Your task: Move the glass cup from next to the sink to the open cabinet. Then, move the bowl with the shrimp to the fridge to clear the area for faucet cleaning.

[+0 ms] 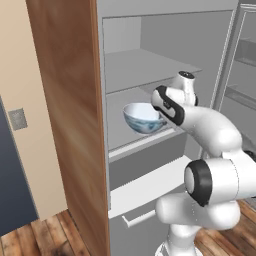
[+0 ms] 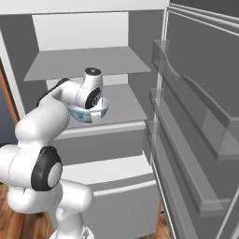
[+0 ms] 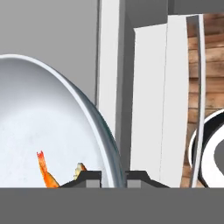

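Room edges: wall, wall plate, dark panel, plank floor.

In the left base view a plain beige wall (image 1: 47,150) fills the 9 o'clock side, running from the top edge down to the floor. A small grey rectangular wall plate (image 1: 17,119) sits on it, near the left edge. Just below the plate, at 8 o'clock, a dark blue-grey panel (image 1: 11,190) touches the wall along a slanted edge. Brown wooden floor planks (image 1: 45,235) with dark grain patches lie at 7 o'clock, under both wall and panel. In the hand view, the same planks show at 3 o'clock.
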Tool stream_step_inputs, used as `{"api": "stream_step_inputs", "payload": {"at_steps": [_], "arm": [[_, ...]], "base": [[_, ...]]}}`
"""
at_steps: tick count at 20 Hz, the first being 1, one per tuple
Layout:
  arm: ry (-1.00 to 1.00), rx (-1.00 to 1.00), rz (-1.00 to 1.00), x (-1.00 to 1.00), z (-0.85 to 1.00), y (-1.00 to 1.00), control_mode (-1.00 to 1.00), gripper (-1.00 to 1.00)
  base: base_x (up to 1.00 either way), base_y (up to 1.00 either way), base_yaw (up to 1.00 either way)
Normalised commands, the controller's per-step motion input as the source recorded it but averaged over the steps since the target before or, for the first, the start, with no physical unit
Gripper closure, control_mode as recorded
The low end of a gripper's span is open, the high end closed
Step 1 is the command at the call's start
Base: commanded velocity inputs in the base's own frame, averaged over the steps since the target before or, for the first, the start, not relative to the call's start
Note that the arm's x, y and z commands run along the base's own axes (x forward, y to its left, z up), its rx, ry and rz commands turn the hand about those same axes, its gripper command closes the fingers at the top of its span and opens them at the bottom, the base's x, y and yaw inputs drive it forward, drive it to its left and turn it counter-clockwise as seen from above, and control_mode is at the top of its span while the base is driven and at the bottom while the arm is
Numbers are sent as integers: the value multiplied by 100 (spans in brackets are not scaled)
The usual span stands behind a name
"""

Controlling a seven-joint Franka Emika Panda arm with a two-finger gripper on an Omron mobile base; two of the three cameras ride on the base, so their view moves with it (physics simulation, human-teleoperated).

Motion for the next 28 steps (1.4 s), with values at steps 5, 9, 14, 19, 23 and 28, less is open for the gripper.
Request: {"api": "stream_step_inputs", "payload": {"at_steps": [5, 9, 14, 19, 23, 28], "arm": [[4, -1, -5, 36, -16, 14, -100, 100], [0, 0, -7, 47, -2, 15, -100, 100], [0, 0, -7, 44, 0, 10, -100, -100], [0, 1, -1, -7, 6, -3, -100, -100], [0, 3, -1, -93, 13, -31, -100, -100], [-1, 1, -4, -100, 2, -46, -100, -100]], "base": [[0, 0, 0], [0, 0, 0], [0, 0, 0], [0, 0, 0], [0, 0, 0], [0, 0, 0]]}}
